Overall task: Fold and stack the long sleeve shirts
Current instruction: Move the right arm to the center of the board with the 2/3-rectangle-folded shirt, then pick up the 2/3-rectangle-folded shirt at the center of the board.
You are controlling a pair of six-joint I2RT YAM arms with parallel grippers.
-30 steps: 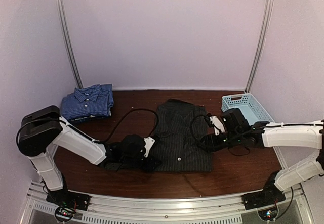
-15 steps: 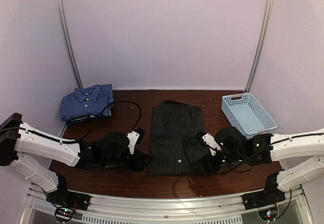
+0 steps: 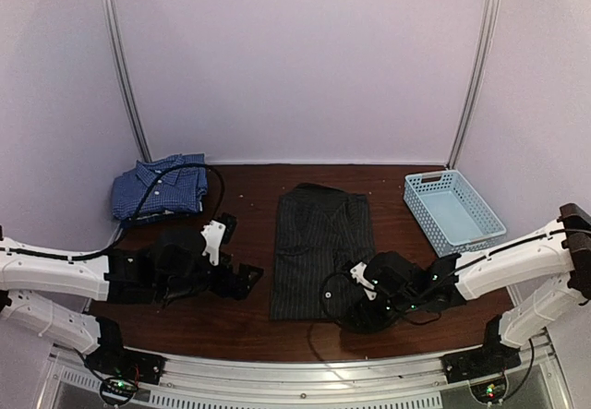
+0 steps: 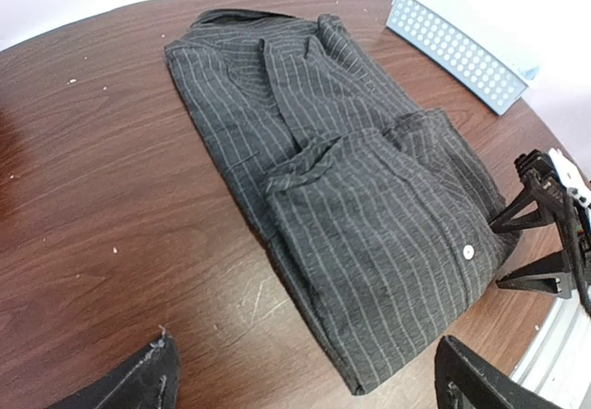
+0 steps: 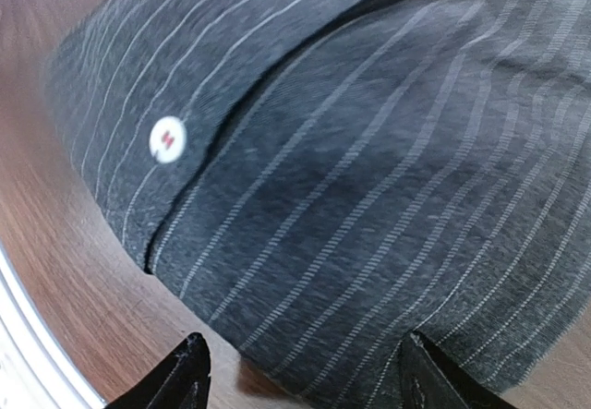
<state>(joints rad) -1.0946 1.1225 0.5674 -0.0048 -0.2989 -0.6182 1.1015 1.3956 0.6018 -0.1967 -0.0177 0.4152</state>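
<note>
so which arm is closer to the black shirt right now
Right. The right arm has its jaws at the near right corner of the black shirt; the left arm sits off its left edge, bare table between.

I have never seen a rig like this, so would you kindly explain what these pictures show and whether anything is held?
Two white robot arms are bolted at the near edge of a wooden table; each ends in a two-finger pincer. The wide picture comes from a fixed camera above and behind them. The other two come from cameras on the wrists, so each shows its own fingertips at the bottom. On the table, a folded black pinstriped shirt lies in the middle, a folded blue checked shirt at the far left, and a light blue plastic basket at the far right. The left pincer is open beside the black shirt, apart from it. The right pincer is open at that shirt's near right corner. Nothing is held.
</note>
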